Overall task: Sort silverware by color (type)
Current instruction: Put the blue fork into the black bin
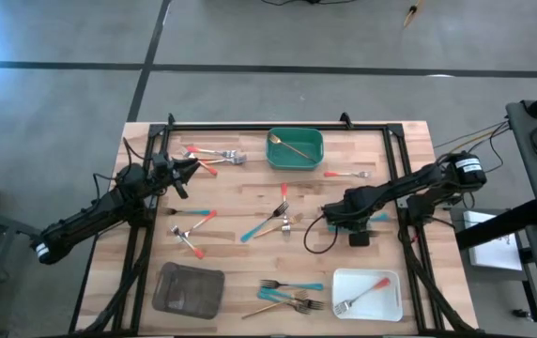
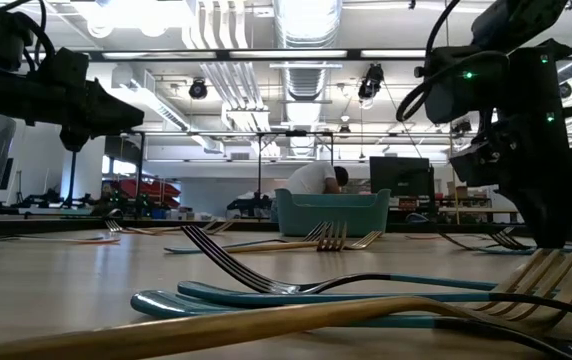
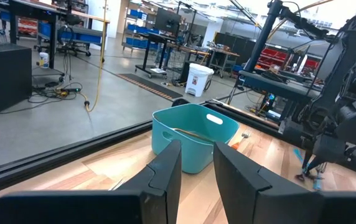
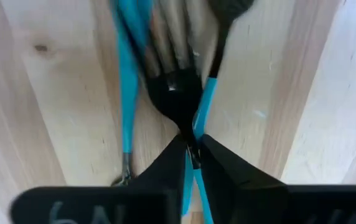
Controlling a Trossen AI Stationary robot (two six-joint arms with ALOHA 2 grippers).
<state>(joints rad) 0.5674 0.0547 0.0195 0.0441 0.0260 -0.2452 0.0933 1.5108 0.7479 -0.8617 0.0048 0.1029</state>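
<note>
Silverware lies scattered over the wooden table (image 1: 250,192): red-handled forks (image 1: 210,156), teal-handled ones (image 1: 292,284), and several gold ones (image 1: 283,303). My right gripper (image 4: 193,149) points down right of the table's middle (image 1: 332,216), closing on the dark neck of a fork. There a dark fork head (image 4: 177,93) and a dark-headed, teal-handled piece (image 4: 210,93) cross, beside another teal handle (image 4: 127,74). My left gripper (image 3: 196,177) is open and level at the far left (image 1: 191,167), with nothing between its fingers. My right gripper is closing its two fingertips on the dark fork's neck, where the crossing pieces meet just below the dark fork head. The fingers come from above, pointing down. The pieces seem to lie on the table.
A green tray (image 1: 295,161) at the far middle holds a gold piece. At the near right a white tray (image 1: 381,305) holds a red-handled fork. A grey tray (image 1: 189,289) sits near left. A black frame (image 1: 268,125) borders the table.
</note>
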